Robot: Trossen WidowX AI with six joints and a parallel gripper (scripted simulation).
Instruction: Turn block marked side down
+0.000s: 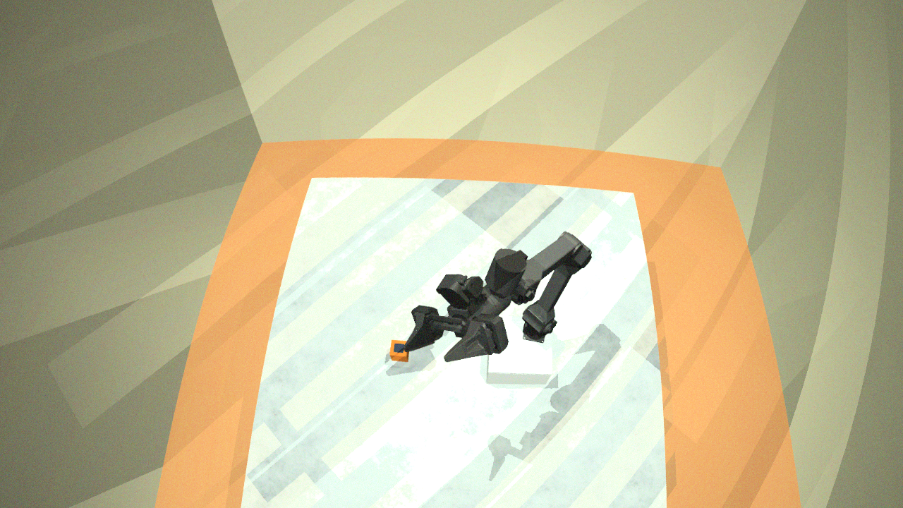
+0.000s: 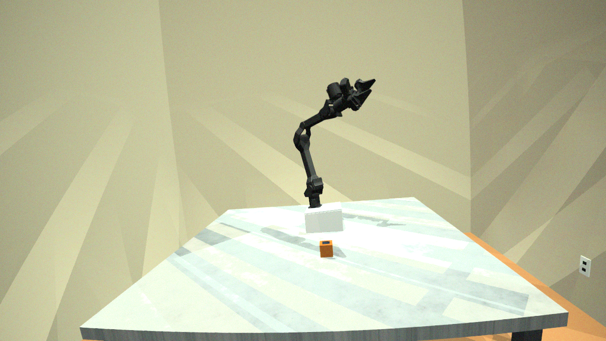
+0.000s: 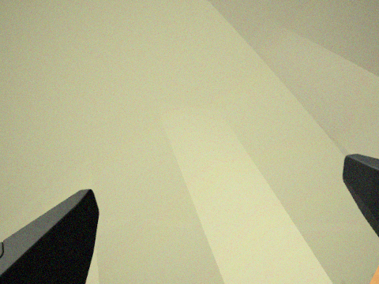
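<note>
The orange block point(image 2: 325, 249) is resting on the counter point(image 2: 381, 288) just in front of the white pedestal point(image 2: 323, 221), its dark marked side facing up. The gripper point(image 2: 363, 89) is hanging high above the pedestal, well apart from the block, spread wide and gripping nothing.

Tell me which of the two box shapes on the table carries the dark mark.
The small orange block, marked on its top face; the larger white pedestal under the arm is plain.
</note>
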